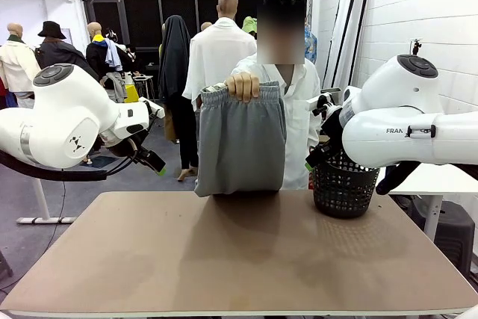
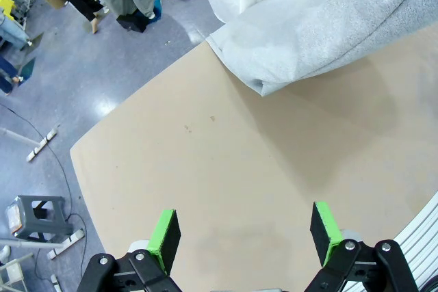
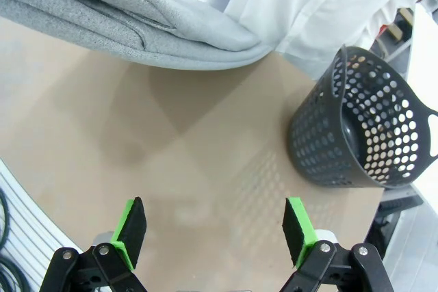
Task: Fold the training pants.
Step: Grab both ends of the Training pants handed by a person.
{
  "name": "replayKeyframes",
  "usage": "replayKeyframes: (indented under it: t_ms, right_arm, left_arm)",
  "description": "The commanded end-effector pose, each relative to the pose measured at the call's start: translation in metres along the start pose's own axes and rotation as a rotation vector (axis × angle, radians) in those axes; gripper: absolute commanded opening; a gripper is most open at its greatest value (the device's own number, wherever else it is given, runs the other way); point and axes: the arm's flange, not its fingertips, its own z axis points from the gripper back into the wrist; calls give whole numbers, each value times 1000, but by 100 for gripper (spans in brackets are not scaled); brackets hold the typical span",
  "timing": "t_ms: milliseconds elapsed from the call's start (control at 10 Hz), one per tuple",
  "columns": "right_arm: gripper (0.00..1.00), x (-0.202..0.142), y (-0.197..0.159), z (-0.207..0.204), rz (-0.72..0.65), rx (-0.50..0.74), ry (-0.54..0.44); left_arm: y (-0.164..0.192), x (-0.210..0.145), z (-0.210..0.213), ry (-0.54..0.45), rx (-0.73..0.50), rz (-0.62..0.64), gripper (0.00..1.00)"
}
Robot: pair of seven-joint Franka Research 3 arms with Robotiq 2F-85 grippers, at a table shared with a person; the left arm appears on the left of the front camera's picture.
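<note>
A person at the far side of the table (image 1: 239, 259) held the training pants (image 1: 240, 140) up by the waistband in one hand (image 1: 243, 86). The grey cloth hung straight down, and its lower end met the table's far edge. The hold looked meant to present the garment before laying it flat for folding.

Both robot arms hovered above the tabletop, one at either side and well apart from the cloth. The left gripper (image 2: 246, 227) had its green pads spread wide with nothing between them. The right gripper (image 3: 215, 227) was likewise gaping and empty. Folding appeared not yet begun.

A black perforated basket (image 1: 342, 184) sat on the table's far right corner, just beside the person. It had probably been set there to leave the middle free for the pants. The tabletop was a plain, matte tan board, bare across its middle and near side. Beyond it lay a grey floor with a cable trailing across it, and a white brick wall stood on the right.
</note>
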Motion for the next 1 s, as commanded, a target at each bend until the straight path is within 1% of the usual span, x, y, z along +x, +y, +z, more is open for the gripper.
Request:
replayKeyframes:
  t_ms: [0, 200, 300, 400, 500, 800, 900]
  right_arm:
    - [100, 1, 1, -1, 2, 4, -7]
    - [100, 0, 0, 0, 0, 0, 0]
    - [100, 0, -1, -1, 61, 19, -22]
    - [100, 1, -4, -2, 124, 27, -33]
    - [100, 2, -7, -2, 192, 35, -36]
    - [100, 8, -18, -3, 389, 56, -24]
    - [100, 9, -20, -5, 447, 65, -19]
  left_arm:
    - [1, 1, 1, -10, 1, 1, 100]
    - [0, 0, 0, 0, 0, 0, 100]
    - [1, 3, 1, -11, -1, -45, 100]
    - [3, 6, 2, -17, -8, -106, 100]
    - [6, 9, 3, -1, -9, -183, 100]
    - [16, 19, 3, 34, -14, -415, 100]
    - [17, 22, 3, 44, -35, -511, 100]
